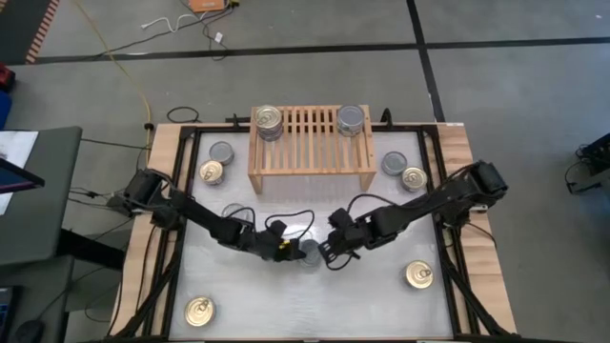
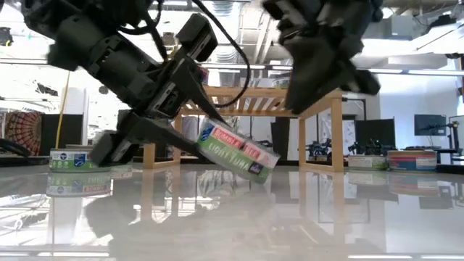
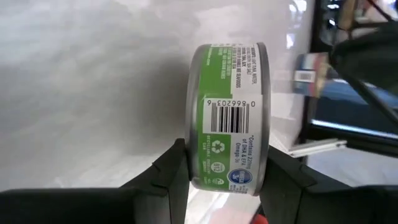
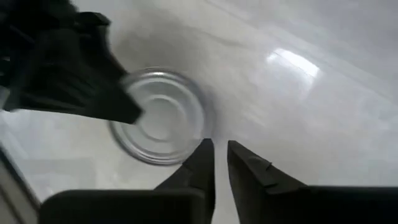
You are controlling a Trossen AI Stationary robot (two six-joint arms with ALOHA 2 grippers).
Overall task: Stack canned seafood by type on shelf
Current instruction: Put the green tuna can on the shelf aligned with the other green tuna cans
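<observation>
Our left gripper (image 3: pixel 227 171) is clamping a green-labelled can (image 3: pixel 229 115) by its two flat faces, holding it tilted on edge near the middle of the white table (image 1: pixel 286 305); in the low view its lower rim is hard to separate from the glossy surface, so we cannot tell whether it is touching. Our right gripper (image 4: pixel 221 163) is hovering just beside it with fingers nearly pressed together, gripping nothing. From above, much of that can is showing between the grippers. The tabletop is mirroring the arms, and a cluttered room is showing beyond it. On the shelf (image 1: pixel 312 143) at the far side, gold-topped cans (image 1: pixel 269 122) are sitting at the left end and silver-topped cans (image 1: pixel 351 120) at the right; other cans are lying around it.
</observation>
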